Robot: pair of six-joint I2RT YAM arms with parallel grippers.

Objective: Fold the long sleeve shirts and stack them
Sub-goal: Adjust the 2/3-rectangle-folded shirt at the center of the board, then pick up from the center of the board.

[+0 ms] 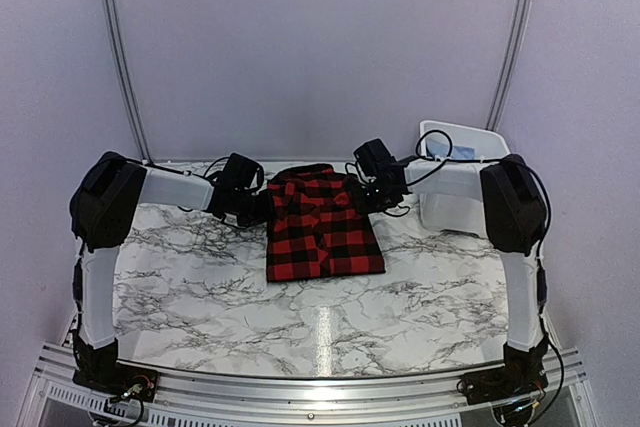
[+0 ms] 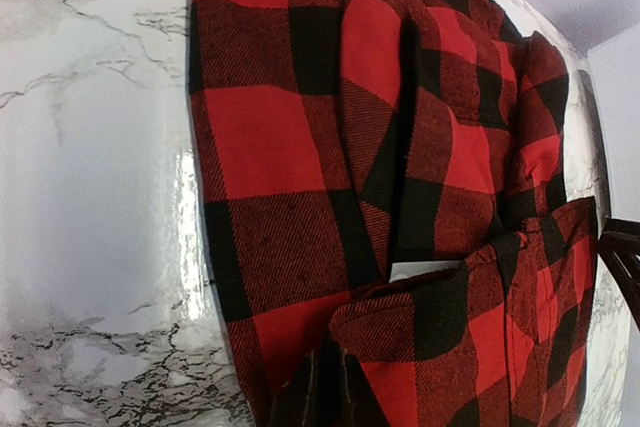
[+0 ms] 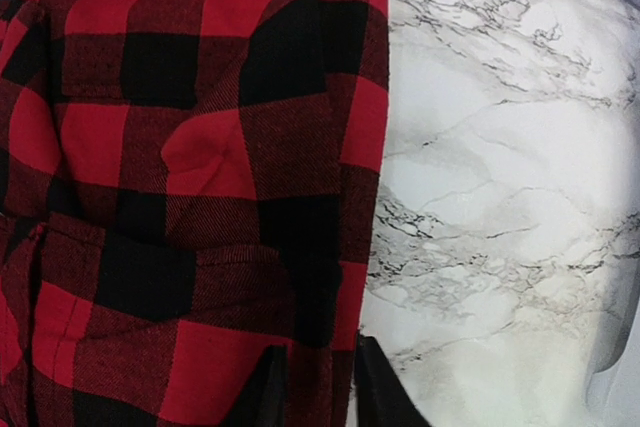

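Note:
A red-and-black check flannel shirt (image 1: 322, 232) lies partly folded into a rough rectangle at the back middle of the marble table (image 1: 200, 287). My left gripper (image 1: 258, 202) is at the shirt's left side edge. In the left wrist view the left gripper (image 2: 328, 395) is slightly open at the shirt (image 2: 300, 127). My right gripper (image 1: 372, 192) is at the right side edge. In the right wrist view the right gripper (image 3: 320, 392) is slightly open over the side edge of the shirt (image 3: 200, 147). No light blue shirt lies on the table.
A white plastic tub (image 1: 460, 187) stands at the back right, close behind the right gripper, with something pale blue showing inside. Bare marble lies in front of the shirt and to both sides. A grey backdrop stands behind the table.

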